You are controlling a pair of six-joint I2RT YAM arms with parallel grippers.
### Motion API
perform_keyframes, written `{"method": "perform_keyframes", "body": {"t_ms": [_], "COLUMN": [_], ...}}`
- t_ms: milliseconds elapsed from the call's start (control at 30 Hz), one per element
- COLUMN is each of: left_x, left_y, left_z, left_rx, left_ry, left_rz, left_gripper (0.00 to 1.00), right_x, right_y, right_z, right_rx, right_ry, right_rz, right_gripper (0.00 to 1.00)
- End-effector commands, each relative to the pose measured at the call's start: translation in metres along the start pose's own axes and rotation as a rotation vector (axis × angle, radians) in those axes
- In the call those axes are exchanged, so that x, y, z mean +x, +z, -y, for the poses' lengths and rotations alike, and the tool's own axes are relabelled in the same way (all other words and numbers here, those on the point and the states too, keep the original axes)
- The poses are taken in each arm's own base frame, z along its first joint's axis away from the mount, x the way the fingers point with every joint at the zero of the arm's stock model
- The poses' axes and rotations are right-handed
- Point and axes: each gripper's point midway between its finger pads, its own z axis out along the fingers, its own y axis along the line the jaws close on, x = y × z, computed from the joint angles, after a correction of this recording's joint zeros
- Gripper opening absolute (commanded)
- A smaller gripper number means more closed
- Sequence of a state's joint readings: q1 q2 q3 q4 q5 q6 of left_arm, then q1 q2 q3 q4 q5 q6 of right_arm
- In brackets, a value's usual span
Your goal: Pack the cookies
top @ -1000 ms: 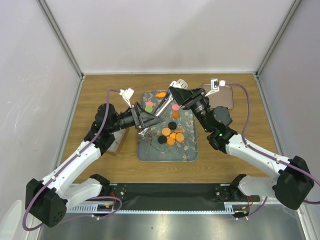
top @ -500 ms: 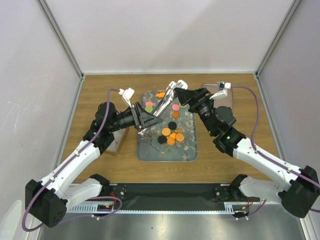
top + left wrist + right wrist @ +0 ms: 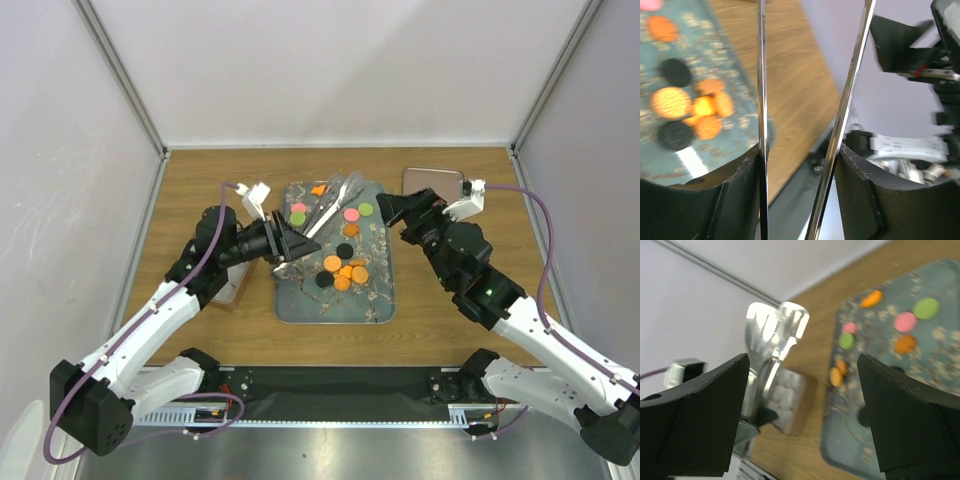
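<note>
Tongs (image 3: 325,208), tips cut off in wrist view, fill left end effector (image 3: 799,160); right end effector (image 3: 802,390) gapes empty.

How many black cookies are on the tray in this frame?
2. One black cookie sits mid-tray; the other black cookie lies toward the near edge, left of the orange cluster. The tongs over the tray's far end could hide another.

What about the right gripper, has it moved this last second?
Yes. The right gripper drew back rightward off the tongs, from over the tray to past its edge.
</note>
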State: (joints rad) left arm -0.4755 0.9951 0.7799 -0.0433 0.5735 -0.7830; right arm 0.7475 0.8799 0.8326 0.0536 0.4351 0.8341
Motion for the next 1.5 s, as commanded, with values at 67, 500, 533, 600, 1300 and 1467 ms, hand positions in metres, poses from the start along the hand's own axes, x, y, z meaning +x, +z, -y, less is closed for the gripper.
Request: {"method": "perform_keyframes", "body": {"t_ms": [67,500,533,600,1300,1467], "left_x": [-0.004,0.024,0.027,0.031,0.034,0.040], "left_y": [-0.015,-0.040,-0.039,-0.036,0.062,0.076], "left_z": [-0.036,-0.106,-0.108,-0.106,-0.111,-0.117], "left_rx": [-0.212,-0.619,-0.636,-0.648,-0.726,-0.740], "left_ry": [0.119,0.213,0.221,0.243,0.417,0.430], "left_rz": [0.060,0.047,0.035,0.011,-0.203,-0.239], "left_gripper": [0.58,0.54,0.54,0.54,0.52,0.52], "right_x": [0.001,0.018,0.023,0.022,0.005,0.005], "right_y": [-0.009,0.017,0.020,0.027,0.051,0.049], "right_z": [0.041,0.085,0.087,0.090,0.118,0.117], "right_rx": [0.161,0.203,0.190,0.190,0.221,0.213], "right_ry": [-0.184,-0.285,-0.282,-0.274,-0.267,-0.275], "right_rz": [-0.082,-0.275,-0.306,-0.316,-0.359,-0.364], "right_gripper": [0.94,0.93,0.94,0.93,0.88,0.88]}}
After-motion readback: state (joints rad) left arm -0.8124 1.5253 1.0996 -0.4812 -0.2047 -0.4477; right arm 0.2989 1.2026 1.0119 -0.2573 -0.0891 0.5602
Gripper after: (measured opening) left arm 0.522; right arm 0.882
